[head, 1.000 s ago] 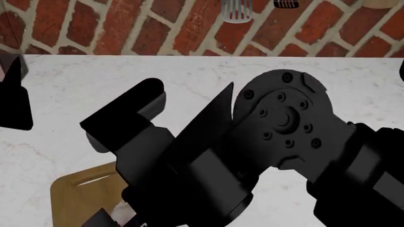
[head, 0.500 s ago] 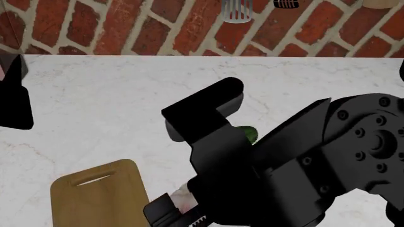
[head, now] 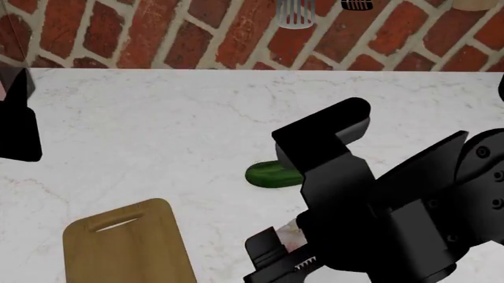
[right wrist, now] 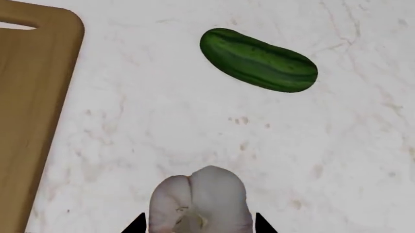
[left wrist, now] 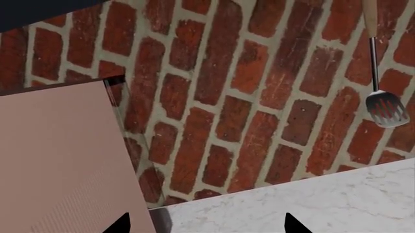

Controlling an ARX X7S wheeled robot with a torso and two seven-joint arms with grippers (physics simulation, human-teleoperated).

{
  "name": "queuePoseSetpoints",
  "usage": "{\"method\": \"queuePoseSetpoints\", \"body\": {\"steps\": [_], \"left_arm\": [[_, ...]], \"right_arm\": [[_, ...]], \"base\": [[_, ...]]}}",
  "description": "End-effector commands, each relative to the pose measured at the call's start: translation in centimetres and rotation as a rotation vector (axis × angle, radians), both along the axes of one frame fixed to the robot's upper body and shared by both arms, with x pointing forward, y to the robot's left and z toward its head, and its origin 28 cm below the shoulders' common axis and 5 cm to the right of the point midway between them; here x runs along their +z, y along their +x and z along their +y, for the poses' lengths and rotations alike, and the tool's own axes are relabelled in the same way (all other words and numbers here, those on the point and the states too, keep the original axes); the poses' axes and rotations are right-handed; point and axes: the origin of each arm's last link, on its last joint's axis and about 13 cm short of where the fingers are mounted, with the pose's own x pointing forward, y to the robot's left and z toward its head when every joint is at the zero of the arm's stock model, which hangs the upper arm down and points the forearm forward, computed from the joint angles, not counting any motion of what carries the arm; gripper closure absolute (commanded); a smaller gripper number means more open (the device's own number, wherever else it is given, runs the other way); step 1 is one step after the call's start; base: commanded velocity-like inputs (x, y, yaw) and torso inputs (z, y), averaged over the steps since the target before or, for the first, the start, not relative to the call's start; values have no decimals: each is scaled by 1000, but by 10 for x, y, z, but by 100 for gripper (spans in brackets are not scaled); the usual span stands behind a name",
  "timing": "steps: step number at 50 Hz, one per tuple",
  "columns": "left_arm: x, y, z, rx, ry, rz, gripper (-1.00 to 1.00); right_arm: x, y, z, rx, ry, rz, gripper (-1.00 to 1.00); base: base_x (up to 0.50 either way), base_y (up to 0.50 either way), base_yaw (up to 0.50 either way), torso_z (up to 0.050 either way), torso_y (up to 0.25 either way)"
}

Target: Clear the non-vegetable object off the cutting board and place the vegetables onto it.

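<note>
My right gripper (right wrist: 198,224) is shut on the whitish garlic bulb (right wrist: 198,201) and holds it over bare marble, to the right of the cutting board (right wrist: 29,97). In the head view the garlic (head: 289,233) peeks out under my right arm, between the empty wooden board (head: 126,244) and the arm. The dark-green cucumber (head: 270,174) lies on the counter beyond the garlic, off the board; it also shows in the right wrist view (right wrist: 259,59). My left gripper (left wrist: 204,225) is open and empty, facing the brick wall at the counter's far left.
My right arm (head: 393,218) fills the lower right of the head view. My left arm (head: 18,121) is at the left edge. A metal spatula (left wrist: 386,108) hangs on the brick wall. A pinkish panel (left wrist: 58,160) stands close to the left gripper.
My right arm has swung to the right with the garlic, away from the board. The cucumber, hidden before, is now uncovered. The left arm has not moved.
</note>
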Motion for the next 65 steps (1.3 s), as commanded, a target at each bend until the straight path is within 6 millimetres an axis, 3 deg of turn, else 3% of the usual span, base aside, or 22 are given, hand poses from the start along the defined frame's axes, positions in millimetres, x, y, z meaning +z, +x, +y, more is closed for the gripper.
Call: {"method": "queuePoseSetpoints", "body": {"steps": [1,14,15,25,29,36,43,48,49,50,51,54,56,57,59,60,65], "left_arm": [[9,3,3,-1,-19,-20,-100],[9,3,3,14,-18,-26,-100],[9,3,3,15,-16,-25,-100],[9,3,3,15,-21,-27,-100],[9,3,3,16,-22,-31,-100],[9,4,3,16,-27,-38,-100],[9,4,3,14,-26,-43,-100],[9,4,3,14,-27,-40,-100],[9,4,3,14,-27,-40,-100],[9,4,3,15,-26,-41,-100],[9,4,3,15,-26,-41,-100],[9,4,3,14,-26,-43,-100],[9,4,3,14,-27,-41,-100],[9,4,3,15,-27,-40,-100],[9,4,3,16,-28,-41,-100],[9,4,3,15,-28,-41,-100],[9,4,3,10,-29,-41,-100]], "right_arm": [[-6,6,-2,1,4,-10,100],[-20,14,1,-4,3,13,100],[-20,13,1,-1,4,16,-100],[1,10,-2,-1,-28,-43,-100],[21,-2,-3,27,-24,-81,-100],[49,-9,-5,17,10,-127,-100],[77,-11,2,113,27,-203,-100],[86,-6,6,230,21,-341,-100],[87,-7,8,182,123,-556,-100],[86,0,9,134,57,-381,-100],[89,-2,9,158,154,-409,-100],[95,0,4,183,53,-399,-100],[102,-4,1,297,5,-411,-100],[109,-1,0,254,0,-450,-100],[107,-4,6,438,-256,-549,-100],[113,3,-1,404,-274,-547,-100],[125,19,4,484,-371,-555,-100]], "base": [[0,0,0,0,0],[0,0,0,0,0],[0,0,0,0,0],[0,0,0,0,0],[0,0,0,0,0],[0,0,0,0,0],[0,0,0,0,0],[0,0,0,0,0],[0,0,0,0,0],[0,0,0,0,0],[0,0,0,0,0],[0,0,0,0,0],[0,0,0,0,0],[0,0,0,0,0],[0,0,0,0,0],[0,0,0,0,0],[0,0,0,0,0]]}}
